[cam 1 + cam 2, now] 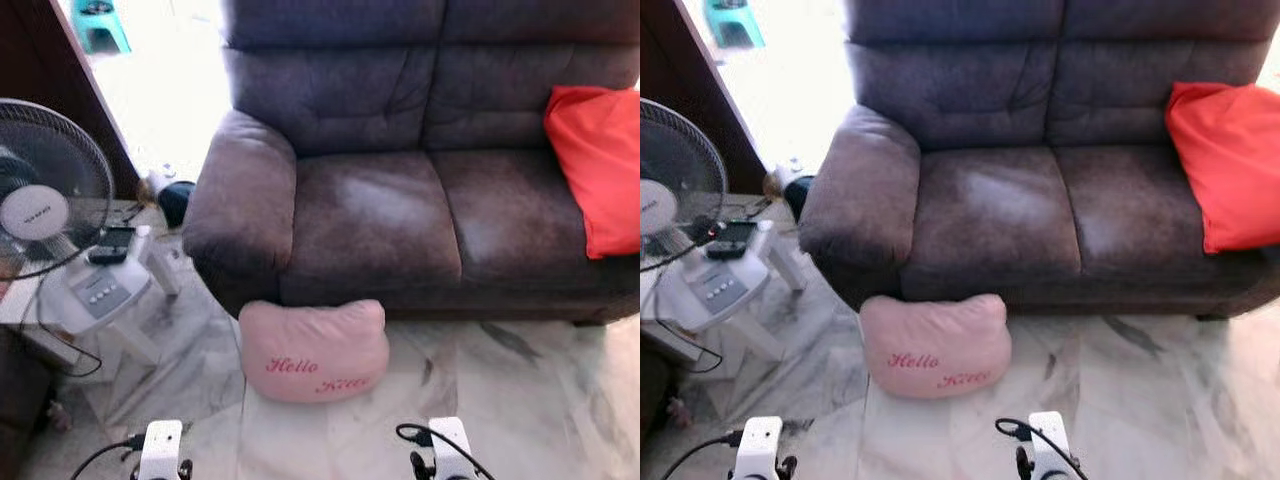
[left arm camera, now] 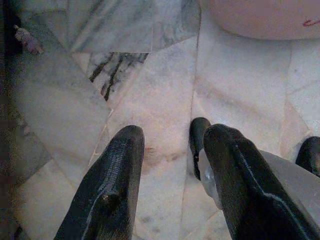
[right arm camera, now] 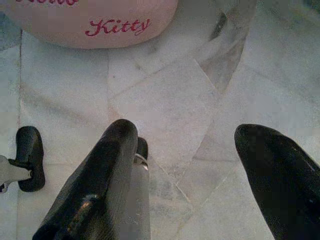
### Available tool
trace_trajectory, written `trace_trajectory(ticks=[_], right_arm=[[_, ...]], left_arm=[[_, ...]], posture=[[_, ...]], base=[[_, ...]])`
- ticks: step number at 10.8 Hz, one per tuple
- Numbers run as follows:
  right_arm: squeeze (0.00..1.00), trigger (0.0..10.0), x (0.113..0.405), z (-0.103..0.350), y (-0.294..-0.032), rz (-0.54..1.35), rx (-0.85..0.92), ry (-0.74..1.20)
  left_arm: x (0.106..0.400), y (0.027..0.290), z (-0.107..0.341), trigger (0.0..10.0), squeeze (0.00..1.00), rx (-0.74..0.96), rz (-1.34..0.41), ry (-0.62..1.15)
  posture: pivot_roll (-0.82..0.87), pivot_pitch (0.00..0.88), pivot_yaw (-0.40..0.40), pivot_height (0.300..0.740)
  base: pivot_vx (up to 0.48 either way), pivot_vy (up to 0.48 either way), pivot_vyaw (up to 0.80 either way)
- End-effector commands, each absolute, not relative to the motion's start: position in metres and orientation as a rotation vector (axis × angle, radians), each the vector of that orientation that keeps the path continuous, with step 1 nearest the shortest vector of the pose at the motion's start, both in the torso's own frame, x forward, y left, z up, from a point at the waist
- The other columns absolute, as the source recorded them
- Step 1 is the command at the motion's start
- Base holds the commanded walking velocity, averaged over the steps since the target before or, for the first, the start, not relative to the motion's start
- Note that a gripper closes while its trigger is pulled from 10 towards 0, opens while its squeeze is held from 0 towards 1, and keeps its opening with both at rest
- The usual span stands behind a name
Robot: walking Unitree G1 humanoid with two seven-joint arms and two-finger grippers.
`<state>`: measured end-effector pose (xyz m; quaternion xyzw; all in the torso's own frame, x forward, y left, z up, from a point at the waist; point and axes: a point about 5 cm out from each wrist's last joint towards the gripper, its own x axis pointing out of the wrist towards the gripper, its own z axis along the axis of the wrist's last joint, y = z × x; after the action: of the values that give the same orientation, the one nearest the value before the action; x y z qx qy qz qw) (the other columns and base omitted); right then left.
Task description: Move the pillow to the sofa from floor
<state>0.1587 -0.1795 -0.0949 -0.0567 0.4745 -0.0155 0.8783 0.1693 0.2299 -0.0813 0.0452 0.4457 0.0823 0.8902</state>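
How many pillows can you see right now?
2. A pink pillow lies on the marble floor against the sofa's front, below the left seat. A red pillow leans on the right end of the sofa. Others could be hidden beyond the frame.

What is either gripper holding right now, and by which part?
Nothing. The left gripper and right gripper are both open above bare floor, short of the pillow, which lies against the sofa base.
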Motion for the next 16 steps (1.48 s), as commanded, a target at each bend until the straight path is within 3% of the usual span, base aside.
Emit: trace_trajectory(ticks=[1,3,13,16], right_arm=[[0.0,10.0,0.1592,-0.0947,-0.1783,-0.041,-0.105,0.983],[0.0,10.0,0.1573,-0.0951,-0.1807,-0.031,-0.132,0.983],[0.0,10.0,0.1587,-0.095,-0.1796,-0.045,-0.113,0.991],[0.0,10.0,0.1572,-0.0955,-0.1801,-0.043,-0.113,0.991]], left_arm=[[0.1645,0.2331,-0.0829,10.0,0.0,0.088,0.181,0.944],[0.165,0.2328,-0.0828,10.0,0.0,0.084,0.181,0.944],[0.1646,0.2334,-0.0828,10.0,0.0,0.085,0.179,0.945],[0.1674,0.2331,-0.0816,10.0,0.0,0.083,0.177,0.937]], posture=[[0.03,0.09,-0.002,0.74],[0.03,0.09,-0.002,0.74],[0.03,0.096,-0.003,0.74],[0.03,0.098,-0.004,0.74]], base=[[0.281,0.0,0.0],[0.283,0.0,0.72],[0.28,0.0,0.0],[0.0,0.0,0.0]])
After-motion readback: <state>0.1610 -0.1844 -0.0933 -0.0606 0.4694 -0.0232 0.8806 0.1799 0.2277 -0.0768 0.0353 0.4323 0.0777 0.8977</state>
